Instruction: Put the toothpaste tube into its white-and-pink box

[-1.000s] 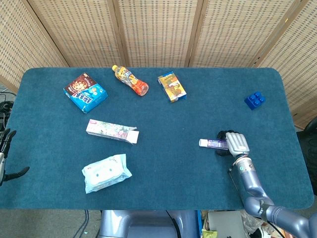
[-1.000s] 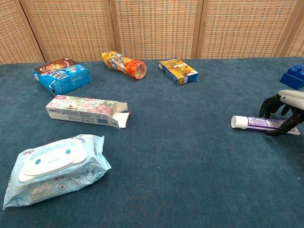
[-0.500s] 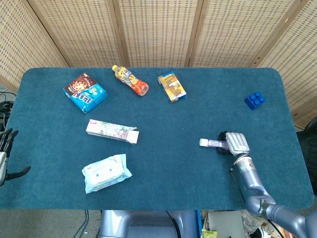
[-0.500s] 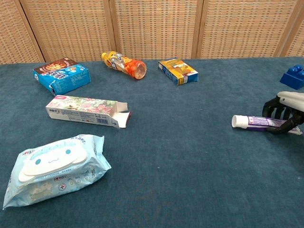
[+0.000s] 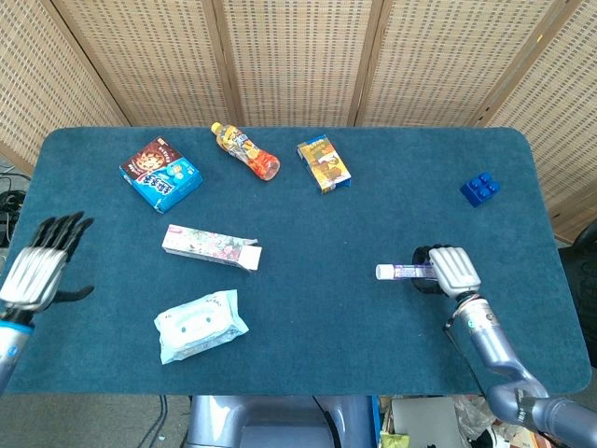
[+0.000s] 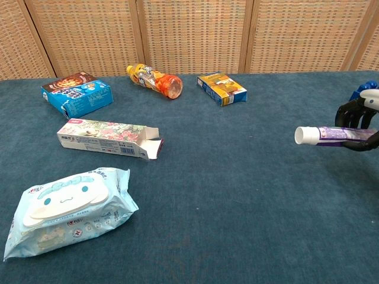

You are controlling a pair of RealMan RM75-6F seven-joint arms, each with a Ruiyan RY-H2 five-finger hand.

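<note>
My right hand (image 5: 446, 270) (image 6: 359, 119) grips the purple toothpaste tube (image 5: 399, 272) (image 6: 333, 135) and holds it off the cloth, white cap pointing left. The white-and-pink box (image 5: 210, 246) (image 6: 109, 138) lies left of centre with its flap open at the right end, facing the tube. Far left, my left hand (image 5: 39, 269) hangs over the table's edge with fingers spread and nothing in it; the chest view does not show it.
A wet-wipes pack (image 5: 200, 324) (image 6: 66, 209) lies in front of the box. Along the back are a blue snack box (image 5: 161, 174), an orange bottle (image 5: 244, 151) and a yellow-blue carton (image 5: 324, 163). A blue brick (image 5: 479, 189) sits at the back right.
My right hand closed on the tube and lifted it off the cloth. My left hand came in over the table's left edge.
</note>
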